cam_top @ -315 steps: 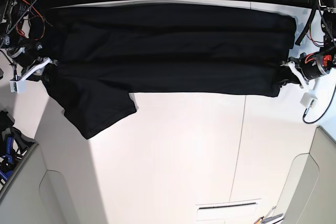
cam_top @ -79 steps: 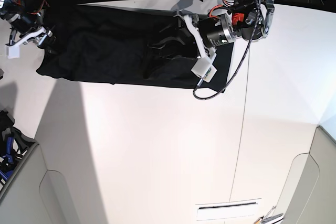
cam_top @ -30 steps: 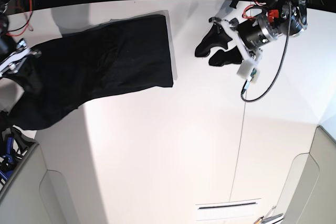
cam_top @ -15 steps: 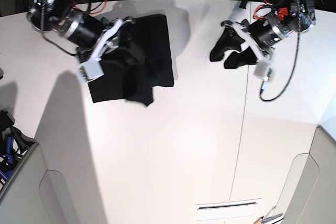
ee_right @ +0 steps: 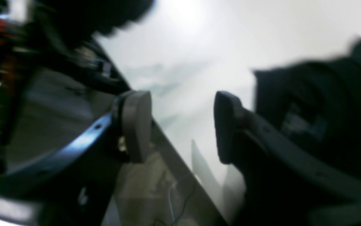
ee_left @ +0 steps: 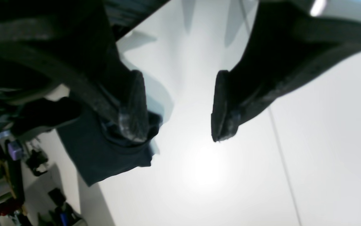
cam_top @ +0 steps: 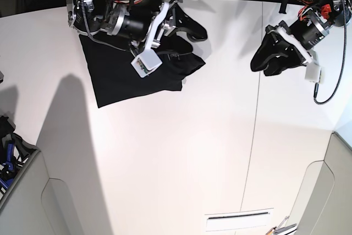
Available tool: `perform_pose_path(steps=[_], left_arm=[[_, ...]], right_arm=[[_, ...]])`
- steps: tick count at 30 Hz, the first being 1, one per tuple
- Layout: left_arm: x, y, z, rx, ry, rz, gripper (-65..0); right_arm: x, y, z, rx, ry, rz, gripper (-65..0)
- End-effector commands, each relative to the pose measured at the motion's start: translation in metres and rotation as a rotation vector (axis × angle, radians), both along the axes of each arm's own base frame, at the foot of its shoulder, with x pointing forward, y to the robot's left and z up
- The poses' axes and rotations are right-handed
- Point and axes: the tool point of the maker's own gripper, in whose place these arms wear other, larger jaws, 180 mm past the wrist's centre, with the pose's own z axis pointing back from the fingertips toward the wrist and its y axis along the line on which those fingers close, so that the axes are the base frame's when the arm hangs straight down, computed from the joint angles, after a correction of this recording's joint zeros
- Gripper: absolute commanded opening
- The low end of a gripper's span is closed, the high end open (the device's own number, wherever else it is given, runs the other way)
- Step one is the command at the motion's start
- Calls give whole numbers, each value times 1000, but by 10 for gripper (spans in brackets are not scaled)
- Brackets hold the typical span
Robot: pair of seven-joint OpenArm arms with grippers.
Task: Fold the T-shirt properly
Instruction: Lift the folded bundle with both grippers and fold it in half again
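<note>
T-shirt (cam_top: 129, 72) folded into a dark bundle at the far left of the white worktop (cam_top: 181, 158). Right pincer (cam_top: 187, 28) above its far edge, jaws apart, holding nothing. Left pincer (cam_top: 267, 56) well apart over bare worktop, also spread and empty.

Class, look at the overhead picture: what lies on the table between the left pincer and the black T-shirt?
Nothing: in the base view only bare white table, crossed by a thin seam, separates the open left pincer from the T-shirt.
</note>
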Motion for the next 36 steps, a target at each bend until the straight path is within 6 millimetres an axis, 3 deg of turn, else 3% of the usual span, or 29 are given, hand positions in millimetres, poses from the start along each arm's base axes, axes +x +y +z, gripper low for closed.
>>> perform_pose_path(steps=[1, 5, 8, 10, 12, 14, 17, 22, 26, 30, 36], left_arm=[[3, -1, 12, -9, -45, -11, -302], [-1, -5, 15, -52, -50, -14, -306], [-9, -17, 17, -119, -32, -55, -307], [-19, -35, 12, -156, 9, -117, -363], [-31, -58, 4, -182, 55, -185, -488], [-42, -85, -4, -204, 95, -261, -559], [-53, -125, -11, -222, 113, -361, -566], [-67, -182, -19, -206, 90, -466, -566], [-68, -210, -23, -189, 60, -476, -566], [-71, -222, -38, -186, 102, -465, -566], [-59, -219, -77, -144, 166, -443, -566]], right_arm=[[3, 5, 16, 43, -42, 0, -334], [17, -8, 27, -39, -141, -39, -335], [46, -32, 39, -113, -240, -131, -336], [71, -52, 50, -134, -306, -227, -344], [96, -76, 61, -166, -379, -321, -449], [116, -100, 68, -209, -422, -402, -637], [139, -130, 66, -275, -433, -486, -650], [165, -164, 37, -285, -343, -568, -650], [183, -177, 1, -280, -249, -574, -650], [192, -181, -30, -259, -150, -546, -650], [190, -188, -68, -228, -14, -540, -650]])
